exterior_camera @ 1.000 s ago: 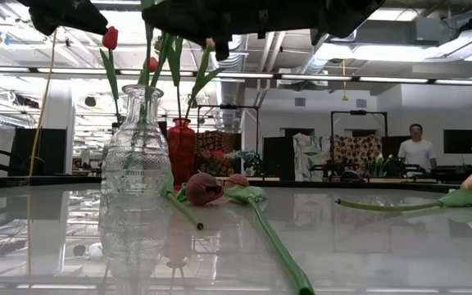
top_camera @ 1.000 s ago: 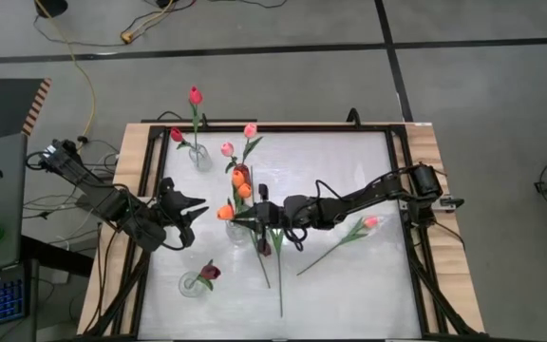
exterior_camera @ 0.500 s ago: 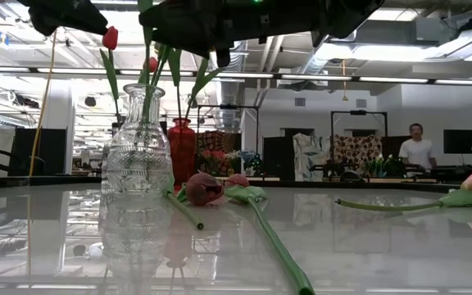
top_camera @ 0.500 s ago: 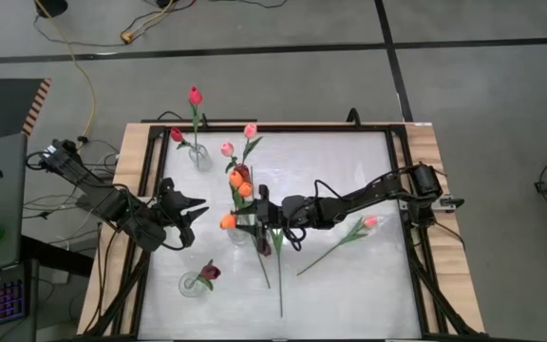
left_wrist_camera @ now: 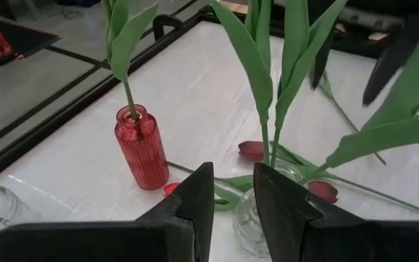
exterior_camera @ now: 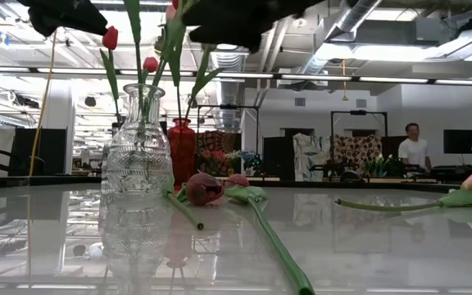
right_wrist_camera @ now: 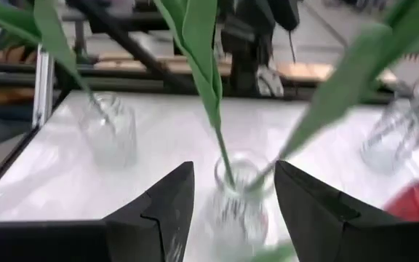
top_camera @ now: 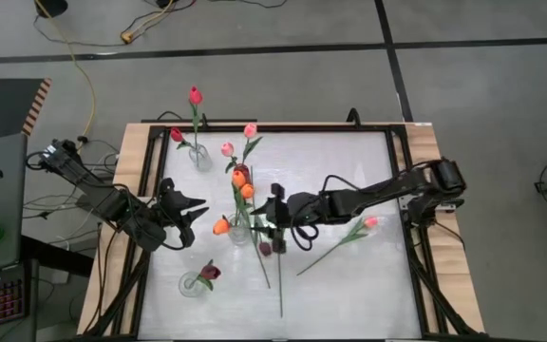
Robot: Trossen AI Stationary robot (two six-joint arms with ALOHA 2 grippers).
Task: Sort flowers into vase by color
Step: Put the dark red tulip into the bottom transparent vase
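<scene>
A clear vase [top_camera: 238,231] at the table's middle holds three orange flowers [top_camera: 220,226] by their stems. My right gripper [top_camera: 274,211] stands open just right of it, its fingers apart on either side of the vase [right_wrist_camera: 235,196] in its wrist view, touching nothing. My left gripper [top_camera: 198,207] waits open left of the vase, nothing between its fingers [left_wrist_camera: 233,182]. Pink flowers [top_camera: 227,149] stand in a red vase [left_wrist_camera: 140,149]. Red flowers [top_camera: 195,95] and a maroon one [top_camera: 209,273] stand in other clear vases. A pink flower [top_camera: 370,222] and a maroon flower [top_camera: 265,248] lie flat on the table.
The clear vase with the red flowers [top_camera: 200,157] stands at the far left, the one with the maroon flower [top_camera: 195,282] at the near left. Loose green stems [top_camera: 280,280] lie near the middle. A black frame [top_camera: 402,190] edges the white table. A person [exterior_camera: 415,149] is far behind.
My right gripper has opened and let go of an orange flower's stem at the middle vase, then drawn back a little toward the table's right edge. The freed flower stays in the vase, its head sunk toward the near left.
</scene>
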